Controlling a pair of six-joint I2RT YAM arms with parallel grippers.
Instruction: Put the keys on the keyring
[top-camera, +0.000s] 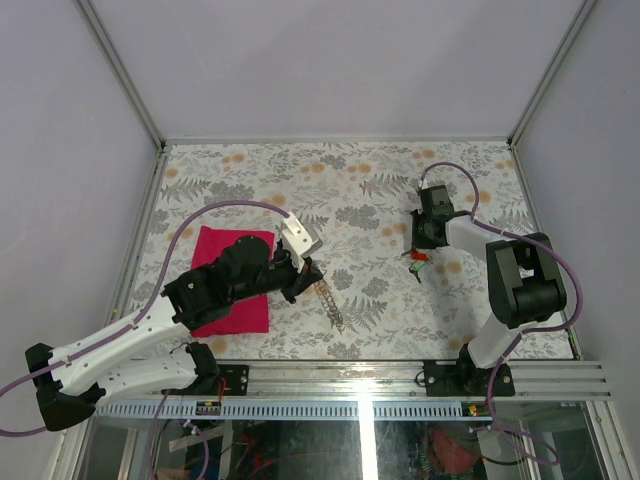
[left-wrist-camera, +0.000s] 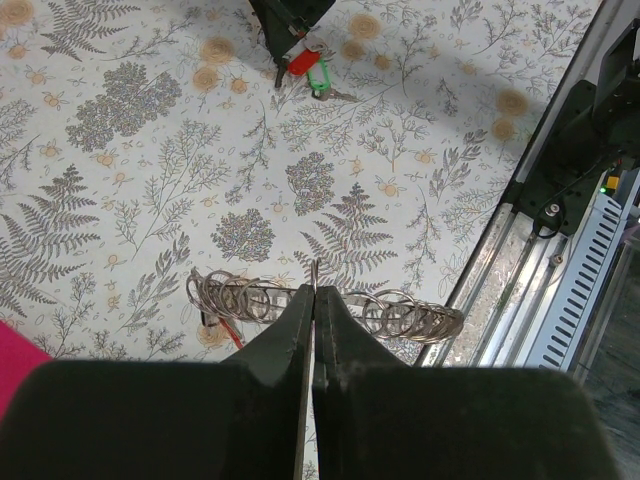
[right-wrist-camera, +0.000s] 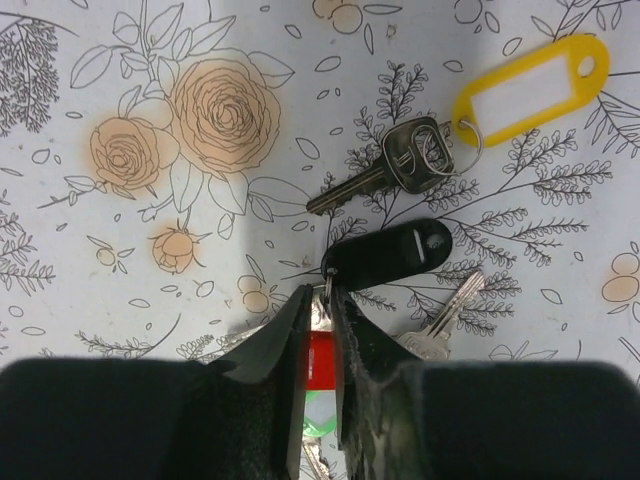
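While my left tool (left-wrist-camera: 313, 295) clamps the keyring (left-wrist-camera: 400, 312), chain trailing toward the near edge, my right tool (right-wrist-camera: 320, 300) pinches the black-tagged key (right-wrist-camera: 318, 362) among the keys (right-wrist-camera: 385, 175), well apart to its right.

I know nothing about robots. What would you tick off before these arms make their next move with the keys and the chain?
1. Left tool shut on the silver chain of metal rings: ok.
2. Right tool lined up on the black plastic tag's ring: ok, its fingers flank the ring closely.
3. Right tool's pinch on that ring is firm: cannot tell.
4. Black plastic tag clear of the pinch: not ok, its end sits right at the fingertips.
5. The two tools well apart: ok, bare floral tabletop lies between them.
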